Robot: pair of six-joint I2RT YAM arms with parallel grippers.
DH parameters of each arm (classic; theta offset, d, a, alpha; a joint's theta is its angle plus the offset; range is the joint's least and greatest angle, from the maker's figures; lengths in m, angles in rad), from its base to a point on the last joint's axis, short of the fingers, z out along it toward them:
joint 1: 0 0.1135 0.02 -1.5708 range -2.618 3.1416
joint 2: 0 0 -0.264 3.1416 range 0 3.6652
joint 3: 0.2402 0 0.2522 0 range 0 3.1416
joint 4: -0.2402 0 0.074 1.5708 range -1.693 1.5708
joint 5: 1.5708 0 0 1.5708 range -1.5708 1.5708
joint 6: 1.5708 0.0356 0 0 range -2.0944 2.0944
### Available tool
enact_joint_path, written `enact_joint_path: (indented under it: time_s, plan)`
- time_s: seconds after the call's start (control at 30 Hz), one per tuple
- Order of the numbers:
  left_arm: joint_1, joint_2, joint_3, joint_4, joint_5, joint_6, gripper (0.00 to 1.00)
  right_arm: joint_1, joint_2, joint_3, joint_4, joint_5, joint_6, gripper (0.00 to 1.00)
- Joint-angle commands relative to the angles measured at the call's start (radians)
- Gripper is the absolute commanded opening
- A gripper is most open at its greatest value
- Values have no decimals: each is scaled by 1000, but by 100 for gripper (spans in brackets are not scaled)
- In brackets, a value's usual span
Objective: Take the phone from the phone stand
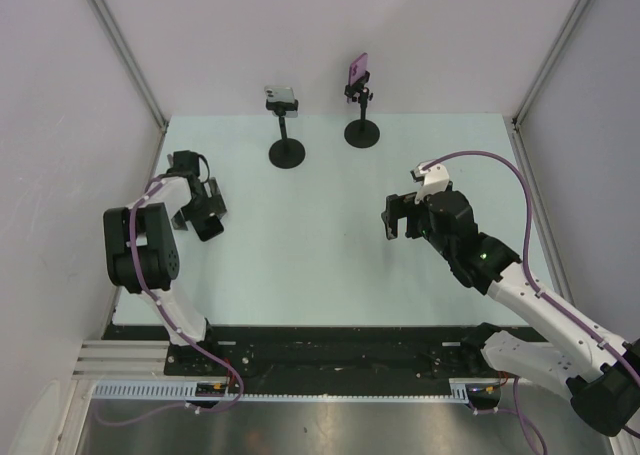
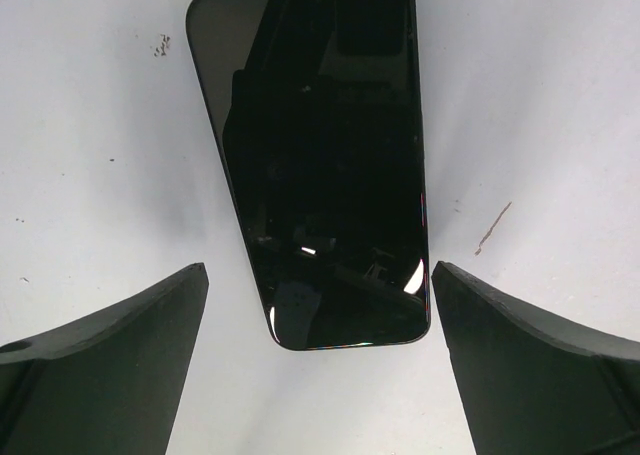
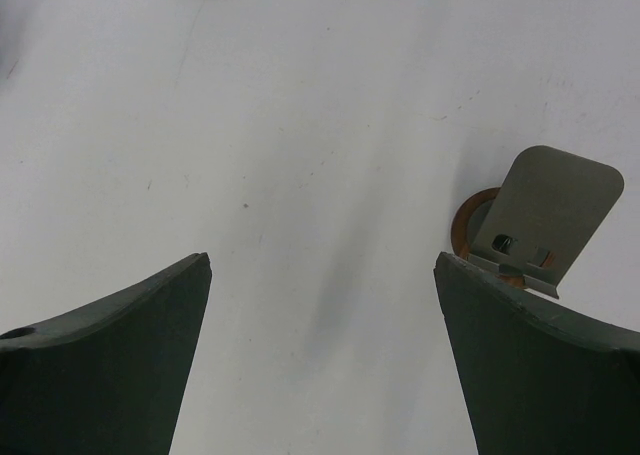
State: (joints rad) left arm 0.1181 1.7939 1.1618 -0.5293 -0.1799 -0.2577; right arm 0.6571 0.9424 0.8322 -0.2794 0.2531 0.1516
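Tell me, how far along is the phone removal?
Looks done: a glossy black phone lies flat on the white table under the open left hand. The small grey metal stand by the open right hand is bare. Possibly left: two black pole stands at the back, both holding phones.

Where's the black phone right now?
In the left wrist view, the black phone lies flat on the table between the left gripper's open fingers, on the table's left side.

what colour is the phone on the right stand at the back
The phone is pink, clearest in the top external view.
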Motion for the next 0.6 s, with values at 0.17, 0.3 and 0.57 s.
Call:
enact_joint_path:
  time_s: [0.17,0.3,0.57]
  plan:
    - [-5,31,21,-3,-4,-12,100,-8,-10,1,26,20,-32,100]
    - [-5,36,-2,-5,-13,11,100,-10,-11,1,26,21,-34,100]
    - [17,-2,-50,-6,6,67,100,-10,-13,-1,25,23,-44,100]
